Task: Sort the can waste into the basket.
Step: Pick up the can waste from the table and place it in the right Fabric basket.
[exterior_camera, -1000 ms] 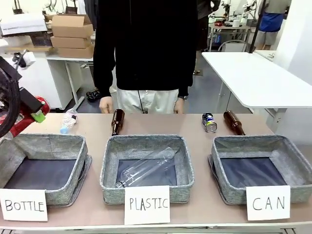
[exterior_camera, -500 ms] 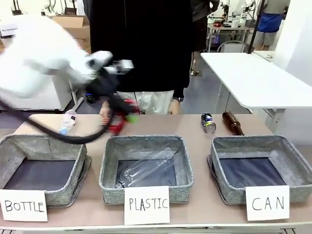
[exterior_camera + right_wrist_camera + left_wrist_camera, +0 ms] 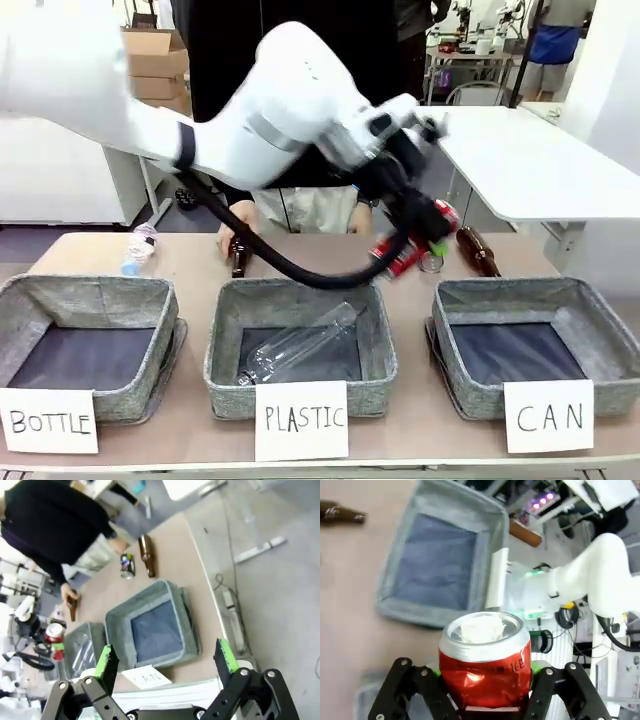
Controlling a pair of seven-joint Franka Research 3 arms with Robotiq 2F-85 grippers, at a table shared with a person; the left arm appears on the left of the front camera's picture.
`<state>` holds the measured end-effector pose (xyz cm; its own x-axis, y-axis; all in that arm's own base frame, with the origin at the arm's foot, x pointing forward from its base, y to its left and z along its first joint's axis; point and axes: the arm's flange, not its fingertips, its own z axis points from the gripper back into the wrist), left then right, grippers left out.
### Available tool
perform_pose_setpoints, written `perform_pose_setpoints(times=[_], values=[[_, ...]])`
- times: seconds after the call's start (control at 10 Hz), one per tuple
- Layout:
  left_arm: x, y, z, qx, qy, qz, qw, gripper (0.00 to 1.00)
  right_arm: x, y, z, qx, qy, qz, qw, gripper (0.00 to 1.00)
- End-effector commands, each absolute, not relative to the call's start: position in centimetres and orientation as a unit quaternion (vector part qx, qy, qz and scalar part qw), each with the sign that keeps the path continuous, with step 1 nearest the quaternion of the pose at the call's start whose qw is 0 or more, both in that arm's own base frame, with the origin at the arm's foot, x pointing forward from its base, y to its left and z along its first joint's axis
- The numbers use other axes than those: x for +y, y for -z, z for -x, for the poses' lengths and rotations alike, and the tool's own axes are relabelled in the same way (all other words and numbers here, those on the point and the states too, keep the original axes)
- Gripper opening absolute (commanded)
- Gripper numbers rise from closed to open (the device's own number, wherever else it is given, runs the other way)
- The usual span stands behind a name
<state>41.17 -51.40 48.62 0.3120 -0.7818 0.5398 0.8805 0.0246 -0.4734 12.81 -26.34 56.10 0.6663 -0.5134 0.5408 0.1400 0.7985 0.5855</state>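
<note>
Now, from the front, I see my left arm reaching across the table's middle, its gripper [image 3: 412, 243] clamped on the red can [image 3: 405, 252]; the can hangs above the table [image 3: 200, 262], between the PLASTIC basket [image 3: 300, 345] and the CAN basket [image 3: 535, 340], just short of the latter's rim; the left wrist view confirms the grip, both green pads pressed against the dented red can [image 3: 485, 660], its silver top facing the camera, with the CAN basket [image 3: 440, 565] lying ahead and empty; the blue can [image 3: 127, 565] rests on its side at the table's far edge, beside a brown bottle [image 3: 147, 556], as my right wrist view shows; my right gripper [image 3: 165, 660] is spread wide and holds nothing, well clear of the table; a clear bottle [image 3: 298, 345] lies in the PLASTIC basket; the BOTTLE basket [image 3: 85, 340] stands leftmost; a person [image 3: 290, 90] stands at the far side, one hand [image 3: 232, 240] on a second brown bottle [image 3: 239, 260].
</note>
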Motion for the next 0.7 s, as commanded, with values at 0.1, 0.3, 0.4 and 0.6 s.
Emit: perform_pose_setpoints(times=[0.1,0.3,0.4,0.6], values=[[-56.6,-45.4,-35.0,-0.025,0.645,0.316,0.695,0.29,-26.3,-56.1,-12.8,-0.363,0.186,-0.257,0.876,1.00],[-54.3,-47.2,-38.2,-0.041,0.606,0.384,0.695,0.29,-26.3,-56.1,-12.8,-0.363,0.186,-0.257,0.876,1.00],[-54.3,-47.2,-38.2,-0.041,0.606,0.384,0.695,0.29,-26.3,-56.1,-12.8,-0.363,0.186,-0.257,0.876,1.00],[-57.7,-45.0,-37.0,-0.109,0.658,0.350,0.658,0.29,-26.3,-56.1,-12.8,-0.363,0.186,-0.257,0.876,1.00]])
